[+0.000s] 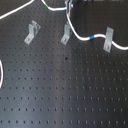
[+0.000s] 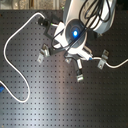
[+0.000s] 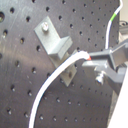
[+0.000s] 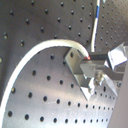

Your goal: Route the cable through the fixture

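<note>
the jaws (image 3: 92, 64) are clenched on the cable (image 3: 55, 80), which in the first wrist view sits right beside a metal clip (image 3: 52, 40) bolted to the table (image 3: 20, 75). whether the cord is seated in the slot yet, i can't quite tell. best to keep it taut and low, easing it in without kinking.

Fingers (image 3: 102, 59) pinch the cable (image 3: 52, 82) beside a clip (image 3: 54, 42).

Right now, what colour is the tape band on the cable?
Blue; the tape band on the white cable shows best in the first exterior view.
</note>
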{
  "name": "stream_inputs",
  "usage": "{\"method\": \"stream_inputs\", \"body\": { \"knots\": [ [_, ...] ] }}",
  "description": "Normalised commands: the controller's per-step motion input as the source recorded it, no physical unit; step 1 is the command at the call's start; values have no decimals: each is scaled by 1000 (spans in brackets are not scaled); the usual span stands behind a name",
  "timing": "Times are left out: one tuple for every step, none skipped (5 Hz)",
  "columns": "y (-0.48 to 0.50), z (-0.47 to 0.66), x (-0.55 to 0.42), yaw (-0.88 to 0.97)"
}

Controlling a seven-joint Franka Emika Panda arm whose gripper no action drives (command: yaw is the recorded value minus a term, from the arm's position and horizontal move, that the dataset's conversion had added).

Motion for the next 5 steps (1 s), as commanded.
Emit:
{"method": "stream_inputs", "body": {
  "knots": [
    [-21,163,6,854],
    [0,163,-39,554],
    [0,79,1,300],
    [232,200,34,214],
    [178,186,74,131]
  ]
}}
